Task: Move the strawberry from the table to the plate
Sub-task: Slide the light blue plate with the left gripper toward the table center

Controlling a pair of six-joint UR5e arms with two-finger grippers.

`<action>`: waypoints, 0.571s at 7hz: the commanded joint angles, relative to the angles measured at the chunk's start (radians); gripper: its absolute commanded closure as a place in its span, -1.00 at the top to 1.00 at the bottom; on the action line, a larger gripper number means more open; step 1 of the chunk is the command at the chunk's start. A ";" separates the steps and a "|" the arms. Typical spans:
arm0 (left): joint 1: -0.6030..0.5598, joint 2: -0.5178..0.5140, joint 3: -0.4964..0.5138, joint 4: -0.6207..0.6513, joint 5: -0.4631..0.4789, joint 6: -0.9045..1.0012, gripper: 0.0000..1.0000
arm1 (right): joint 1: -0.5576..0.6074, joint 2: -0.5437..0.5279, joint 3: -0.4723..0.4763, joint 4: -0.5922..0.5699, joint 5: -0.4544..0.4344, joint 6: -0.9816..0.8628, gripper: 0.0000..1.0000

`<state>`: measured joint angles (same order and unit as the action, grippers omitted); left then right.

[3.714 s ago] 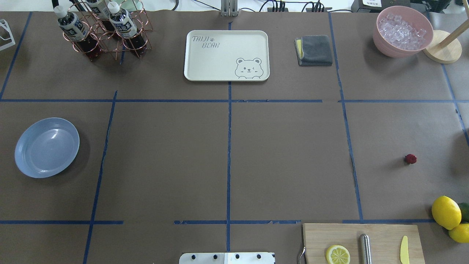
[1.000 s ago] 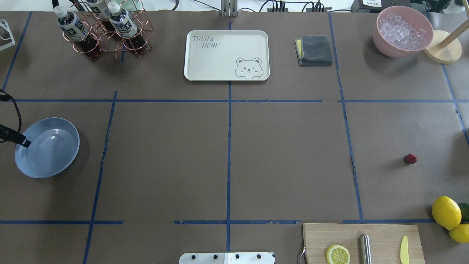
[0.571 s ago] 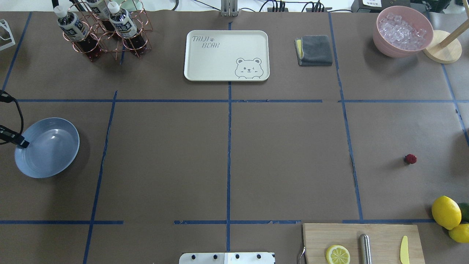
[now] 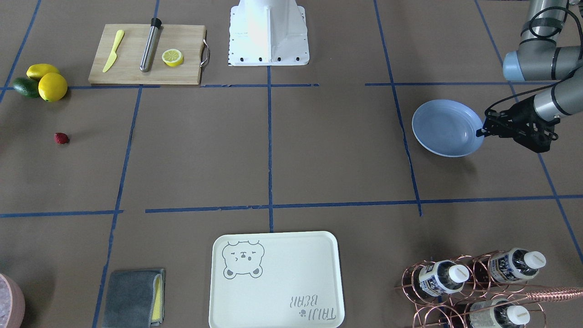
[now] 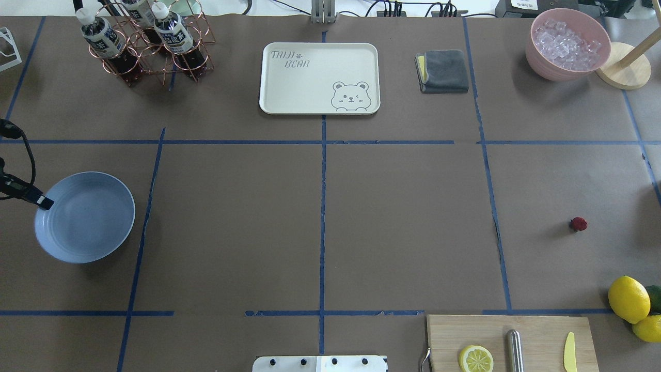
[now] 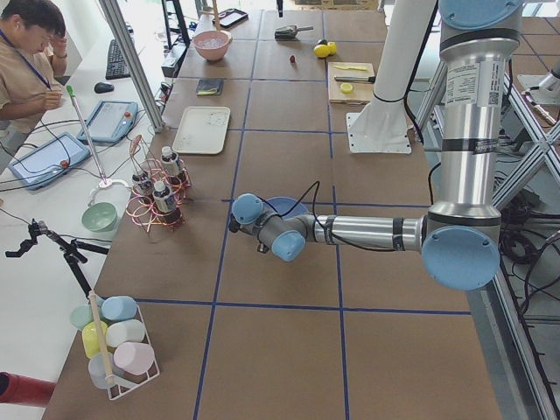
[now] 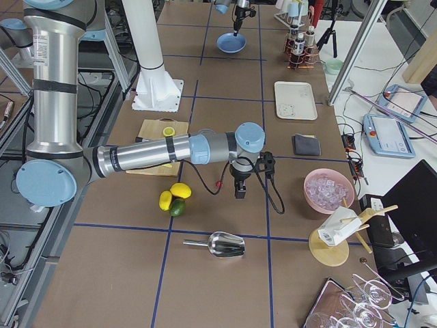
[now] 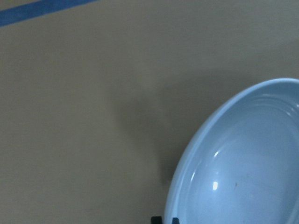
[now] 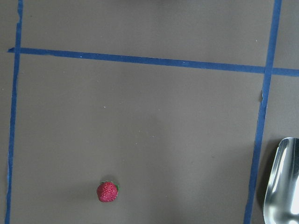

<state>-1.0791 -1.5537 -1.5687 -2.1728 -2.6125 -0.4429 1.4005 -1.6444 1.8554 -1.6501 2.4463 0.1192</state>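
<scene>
The strawberry [image 5: 578, 223] is a small dark-red berry lying alone on the brown table [image 5: 403, 217] at the right; it also shows in the front view [image 4: 61, 138] and low in the right wrist view [image 9: 108, 191]. The light-blue plate [image 5: 85, 217] sits at the far left. My left gripper [image 5: 45, 203] is shut on the plate's rim, and the left wrist view shows the fingertips [image 8: 157, 219] pinching that rim [image 8: 187, 177]. My right gripper [image 7: 240, 193] hangs just beside the strawberry [image 7: 219, 184], seen only from the side; I cannot tell whether it is open.
A cutting board [image 5: 511, 341] with a lemon half, a metal rod and a yellow knife lies at the near right, with lemons [image 5: 628, 298] beside it. A cream bear tray [image 5: 319, 77], a bottle rack [image 5: 147, 44], a grey cloth [image 5: 443, 70] and an ice bowl [image 5: 567, 44] line the far side. A metal scoop [image 9: 282, 182] lies right of the strawberry.
My left gripper came in from the left edge onto the plate's rim. The plate has since shifted right and toward the robot with it. The strawberry has not moved.
</scene>
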 commanded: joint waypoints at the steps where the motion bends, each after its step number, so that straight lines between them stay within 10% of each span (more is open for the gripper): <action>1: 0.005 -0.020 -0.124 -0.089 -0.055 -0.367 -1.00 | 0.000 -0.002 0.002 0.000 0.013 0.004 1.00; 4: 0.279 -0.240 -0.102 -0.338 0.163 -1.040 -1.00 | 0.000 -0.002 0.001 0.000 0.029 0.000 1.00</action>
<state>-0.9271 -1.6790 -1.6751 -2.4650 -2.5746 -1.2258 1.4005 -1.6459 1.8569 -1.6505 2.4651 0.1209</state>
